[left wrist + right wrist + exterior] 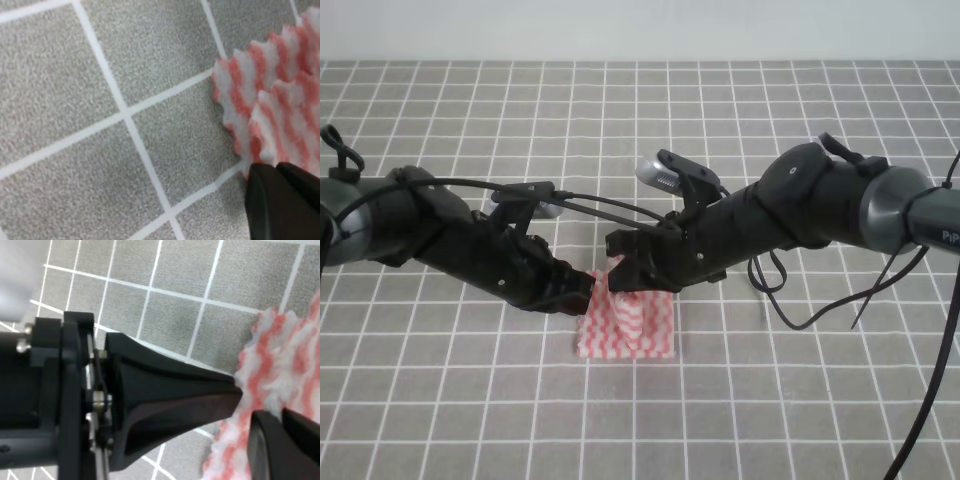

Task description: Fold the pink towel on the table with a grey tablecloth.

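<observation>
The pink towel (630,325) lies on the table with a grey tablecloth (640,120), near the middle, with its upper left part lifted and bunched. My left gripper (588,288) is shut on the towel's left edge. In the left wrist view the dark fingertips (265,200) pinch the zigzag edge of the towel (270,85). My right gripper (618,268) is shut on the raised part of the towel just beside the left one. In the right wrist view its fingertips (270,440) sit on the towel (285,360), with the left gripper's finger (175,395) close by.
The two arms meet over the towel, the left arm (420,235) from the left and the right arm (800,210) from the right. Black cables (880,290) hang from the right arm. Grey grid cloth (640,430) lies all around the towel.
</observation>
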`<action>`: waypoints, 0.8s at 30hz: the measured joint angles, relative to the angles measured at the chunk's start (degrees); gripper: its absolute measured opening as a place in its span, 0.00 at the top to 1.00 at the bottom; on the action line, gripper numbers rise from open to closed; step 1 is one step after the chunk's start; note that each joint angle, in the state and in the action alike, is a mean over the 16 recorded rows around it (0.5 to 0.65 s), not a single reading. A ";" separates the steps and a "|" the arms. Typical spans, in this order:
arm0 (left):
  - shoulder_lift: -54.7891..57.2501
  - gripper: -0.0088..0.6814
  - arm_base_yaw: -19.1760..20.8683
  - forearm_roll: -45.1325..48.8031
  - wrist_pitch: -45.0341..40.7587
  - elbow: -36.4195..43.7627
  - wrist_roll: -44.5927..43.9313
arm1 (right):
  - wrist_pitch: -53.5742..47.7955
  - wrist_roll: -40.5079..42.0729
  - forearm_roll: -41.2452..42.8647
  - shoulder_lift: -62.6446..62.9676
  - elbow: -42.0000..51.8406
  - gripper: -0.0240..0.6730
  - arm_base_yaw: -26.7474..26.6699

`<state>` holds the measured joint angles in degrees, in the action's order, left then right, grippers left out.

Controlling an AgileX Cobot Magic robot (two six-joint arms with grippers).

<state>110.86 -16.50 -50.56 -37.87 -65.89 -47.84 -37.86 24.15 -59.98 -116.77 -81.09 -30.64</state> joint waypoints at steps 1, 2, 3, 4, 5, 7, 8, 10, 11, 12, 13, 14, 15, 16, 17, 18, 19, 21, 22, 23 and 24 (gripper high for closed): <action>-0.03 0.99 0.00 -0.03 -0.02 0.01 -0.01 | 0.01 0.00 -0.01 -0.11 0.00 0.99 0.00; -0.03 0.99 0.00 -0.03 -0.03 0.01 -0.02 | 0.02 -0.01 -0.03 -0.23 0.00 0.99 0.01; -0.05 0.99 0.00 -0.07 -0.09 0.00 -0.03 | 0.04 -0.01 -0.05 -0.33 0.00 0.99 0.01; -0.08 0.99 0.00 -0.10 -0.14 0.00 -0.04 | 0.07 0.00 -0.08 -0.42 0.00 0.99 0.02; -0.08 0.99 0.00 -0.10 -0.19 0.00 -0.04 | 0.09 0.00 -0.12 -0.46 -0.01 0.99 0.02; -0.11 0.99 0.00 -0.13 -0.28 0.00 -0.05 | 0.08 0.00 -0.23 -0.56 -0.01 0.98 0.02; -0.13 0.99 0.00 -0.17 -0.34 0.00 -0.04 | 0.08 0.01 -0.28 -0.61 -0.01 0.98 0.02; -0.20 0.99 0.00 -0.24 -0.46 0.00 -0.03 | 0.04 0.02 -0.38 -0.71 -0.01 0.98 0.03; -0.22 0.99 0.00 -0.25 -0.51 -0.01 -0.02 | -0.07 0.01 -0.48 -0.69 -0.01 0.96 0.03; -0.23 0.99 0.00 -0.26 -0.56 -0.02 0.00 | -0.20 0.01 -0.57 -0.68 -0.01 0.95 0.02; -0.24 0.99 0.00 -0.28 -0.60 -0.02 0.01 | -0.31 0.01 -0.64 -0.73 -0.01 0.94 0.03; -0.25 0.99 0.00 -0.29 -0.63 -0.03 0.02 | -0.40 0.01 -0.71 -0.75 -0.01 0.93 0.03; -0.27 0.99 0.00 -0.30 -0.68 -0.04 0.03 | -0.47 0.01 -0.74 -0.79 -0.01 0.91 0.03; -0.28 0.99 0.00 -0.31 -0.70 -0.05 0.04 | -0.60 0.01 -0.91 -0.77 -0.01 0.89 0.03; -0.29 0.99 0.00 -0.33 -0.72 -0.05 0.06 | -0.68 0.01 -1.03 -0.78 -0.01 0.87 0.03; -0.33 0.99 0.00 -0.37 -0.75 -0.06 0.07 | -0.81 0.01 -1.24 -0.75 -0.01 0.85 0.02; -0.31 0.99 0.00 -0.35 -0.73 -0.05 0.08 | -0.90 0.01 -1.41 -0.75 -0.01 0.83 0.02; -0.36 0.99 0.02 -0.41 -0.70 -0.06 0.10 | -1.07 0.01 -1.76 -0.78 -0.03 0.78 0.03; -0.41 0.99 0.03 -0.40 -0.68 -0.06 0.12 | -1.22 0.02 -1.84 -0.75 -0.07 0.76 0.04; -0.52 0.99 0.06 -0.40 -0.68 -0.06 0.13 | -1.29 0.03 -1.88 -0.78 -0.11 0.74 0.05; -0.65 0.99 0.11 -0.38 -0.67 -0.06 0.13 | -1.44 0.04 -1.93 -0.78 -0.16 0.72 0.07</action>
<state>110.22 -16.38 -50.93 -38.54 -65.94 -47.71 -39.31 24.19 -61.91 -117.55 -81.25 -30.57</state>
